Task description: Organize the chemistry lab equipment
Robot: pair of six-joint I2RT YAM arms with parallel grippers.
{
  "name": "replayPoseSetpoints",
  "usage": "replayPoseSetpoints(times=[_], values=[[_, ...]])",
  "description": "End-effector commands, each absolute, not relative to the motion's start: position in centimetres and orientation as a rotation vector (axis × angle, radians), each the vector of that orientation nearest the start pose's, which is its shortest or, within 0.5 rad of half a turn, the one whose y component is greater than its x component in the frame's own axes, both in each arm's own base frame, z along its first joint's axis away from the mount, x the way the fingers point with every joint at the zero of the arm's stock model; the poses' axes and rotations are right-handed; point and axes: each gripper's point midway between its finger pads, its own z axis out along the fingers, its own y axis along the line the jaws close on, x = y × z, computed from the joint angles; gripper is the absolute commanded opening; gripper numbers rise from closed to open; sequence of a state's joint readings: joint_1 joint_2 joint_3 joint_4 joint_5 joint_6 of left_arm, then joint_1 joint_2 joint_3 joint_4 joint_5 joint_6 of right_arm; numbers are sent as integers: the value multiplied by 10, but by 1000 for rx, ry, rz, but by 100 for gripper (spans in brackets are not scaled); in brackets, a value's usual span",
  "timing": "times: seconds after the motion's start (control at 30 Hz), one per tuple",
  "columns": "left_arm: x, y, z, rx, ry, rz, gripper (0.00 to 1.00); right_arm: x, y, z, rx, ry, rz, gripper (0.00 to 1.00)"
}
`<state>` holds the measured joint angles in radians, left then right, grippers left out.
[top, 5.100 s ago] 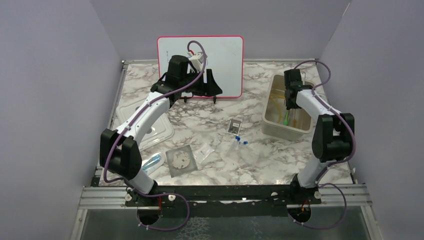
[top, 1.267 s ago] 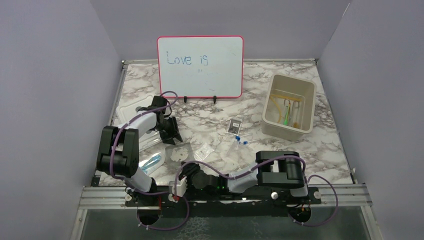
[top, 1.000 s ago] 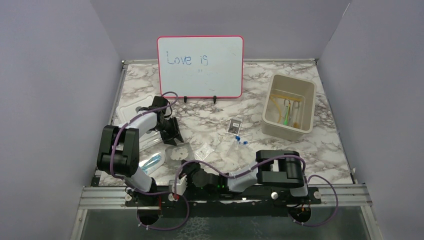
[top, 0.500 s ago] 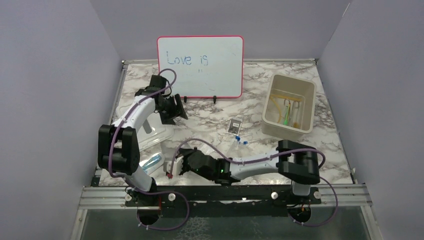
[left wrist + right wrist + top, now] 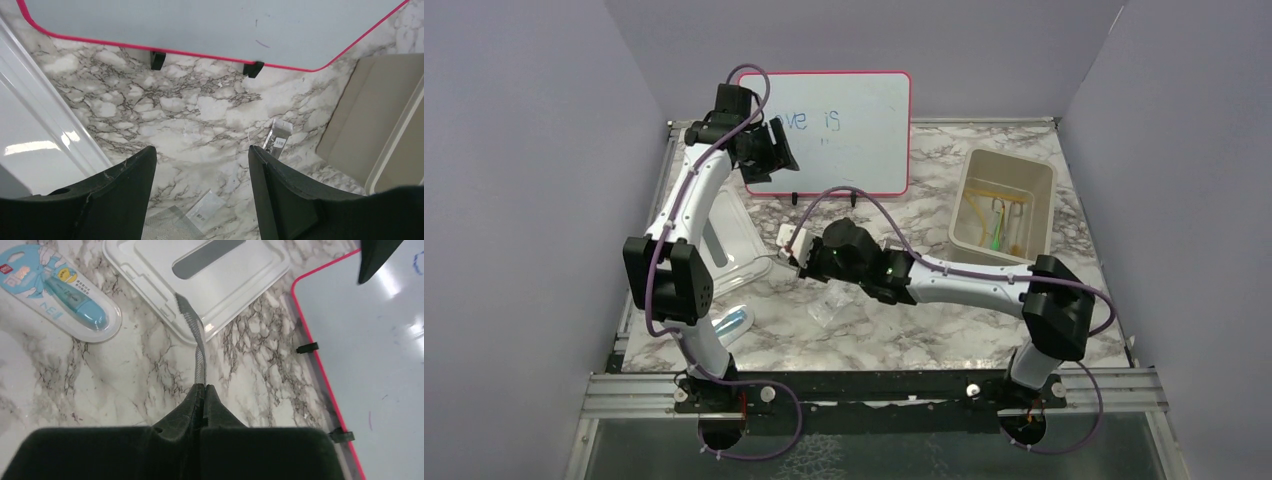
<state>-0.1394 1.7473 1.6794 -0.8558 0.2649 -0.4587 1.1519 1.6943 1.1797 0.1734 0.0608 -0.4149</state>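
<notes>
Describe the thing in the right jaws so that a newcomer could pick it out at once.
Find the red-framed whiteboard at the back; in front of it the right gripper hangs near the white lid. Its shut jaws pinch a thin grey gauze mat, seen edge-on. Unlike the clear packet lying flat, it is woven mesh, held in the air.

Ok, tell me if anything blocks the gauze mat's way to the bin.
Nothing visible does. The right gripper holds the gauze mat, the bin is open-topped, and the left gripper is up by the whiteboard.
</notes>
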Motion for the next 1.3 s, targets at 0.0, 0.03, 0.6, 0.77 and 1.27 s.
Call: replayPoseSetpoints(times=[0.0, 0.03, 0.6, 0.77, 1.27], values=[[433, -114, 227, -287, 2480, -501, 70, 231, 449, 201, -1343, 1495, 669, 1], [436, -112, 231, -290, 2467, -488, 70, 236, 445, 203, -1334, 1510, 689, 1], [473, -70, 294, -430, 2221, -243, 70, 368, 308, 299, -625, 1712, 870, 1], [472, -74, 301, -371, 2194, -270, 70, 406, 212, 368, -58, 1643, 597, 1], [456, -100, 293, -225, 2178, -434, 70, 389, 3, 368, 508, 1668, 14, 0]])
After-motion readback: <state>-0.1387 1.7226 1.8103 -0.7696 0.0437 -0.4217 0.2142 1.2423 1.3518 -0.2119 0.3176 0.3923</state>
